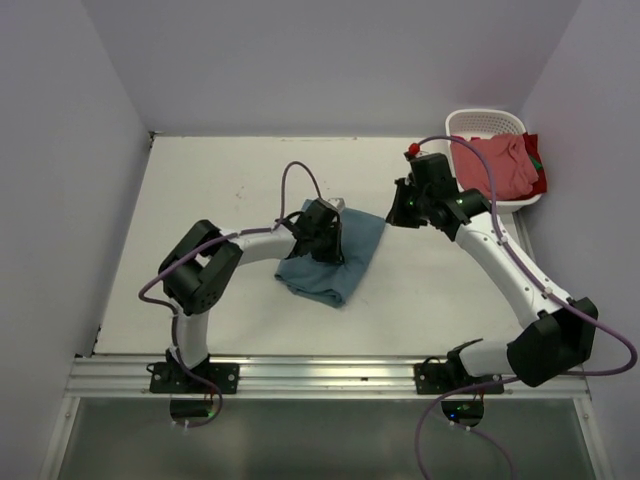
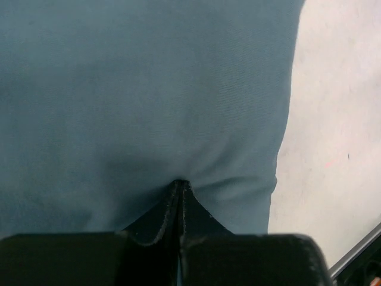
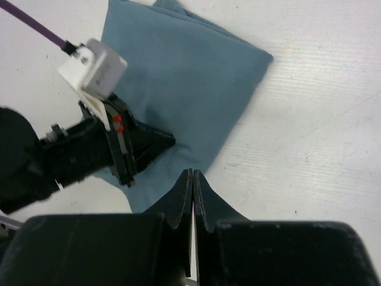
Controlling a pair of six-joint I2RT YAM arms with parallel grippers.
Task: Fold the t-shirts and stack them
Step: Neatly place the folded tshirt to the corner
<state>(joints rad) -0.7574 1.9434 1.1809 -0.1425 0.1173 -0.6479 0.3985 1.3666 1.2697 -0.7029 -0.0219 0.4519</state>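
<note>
The teal-blue t-shirt (image 1: 362,232) lies folded into a compact rectangle at the middle of the table. My left gripper (image 1: 330,252) is on top of it, shut, and its tips dent the cloth (image 2: 180,182) (image 2: 149,89). A fold of cloth is pinched between the fingers. My right gripper (image 1: 394,218) hovers shut and empty just off the shirt's right edge. In the right wrist view its tips (image 3: 193,171) sit over the shirt's border (image 3: 184,77), with the left gripper (image 3: 169,141) nearby. The salmon-pink t-shirt (image 1: 500,165) lies crumpled in the basket.
The white slotted basket (image 1: 485,118) stands at the table's back right corner against the wall. A dark red and green item (image 1: 538,165) peeks out at its right side. Grey walls close in the table on three sides. A metal rail (image 1: 320,375) runs along the near edge.
</note>
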